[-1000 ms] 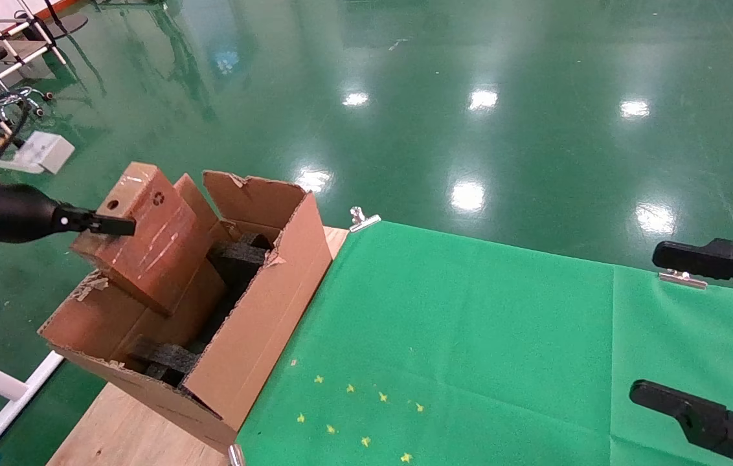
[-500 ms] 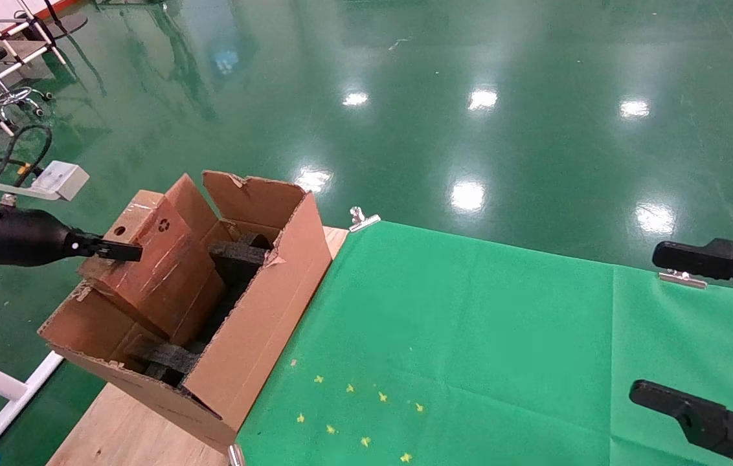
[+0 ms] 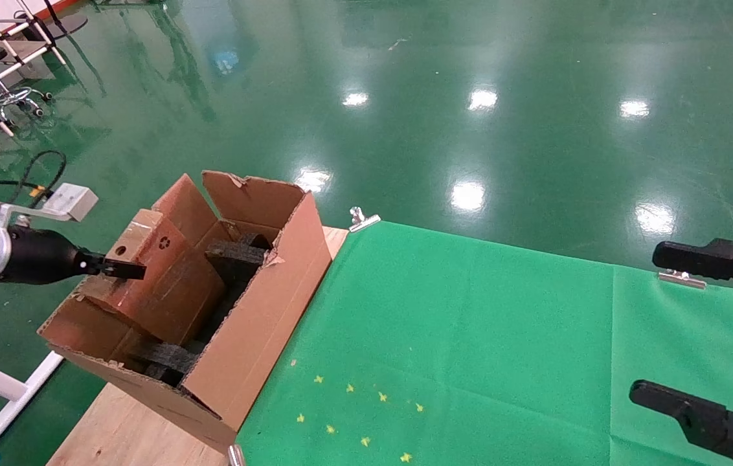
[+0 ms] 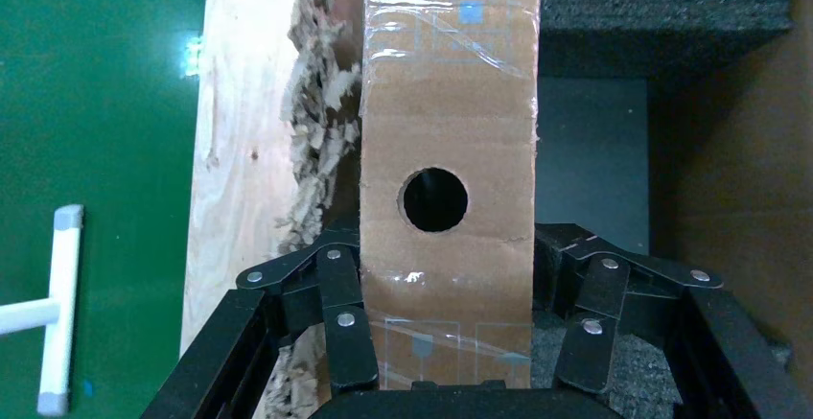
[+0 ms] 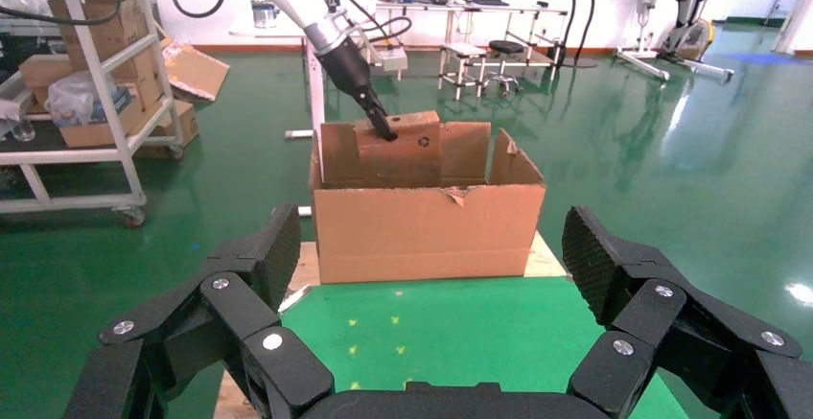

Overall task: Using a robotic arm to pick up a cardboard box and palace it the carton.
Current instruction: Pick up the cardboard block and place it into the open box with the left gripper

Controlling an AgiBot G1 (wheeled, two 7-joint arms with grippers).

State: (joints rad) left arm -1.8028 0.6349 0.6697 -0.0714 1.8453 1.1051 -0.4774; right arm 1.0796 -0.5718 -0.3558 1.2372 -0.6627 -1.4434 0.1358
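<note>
We see the left gripper [image 3: 122, 269] with its jaws clamped on the narrow top edge of the cardboard box [image 3: 159, 278], one finger [image 4: 347, 328] on each broad face and a round hole just beyond the jaws. The box sits tilted, its lower part inside the carton [image 3: 256, 323], beside the foam blocks [image 3: 237, 255]. The carton stands at the edge of the surface [image 3: 470, 336]. The right gripper [image 5: 431, 342] hangs apart, jaws spread wide and empty.
</note>
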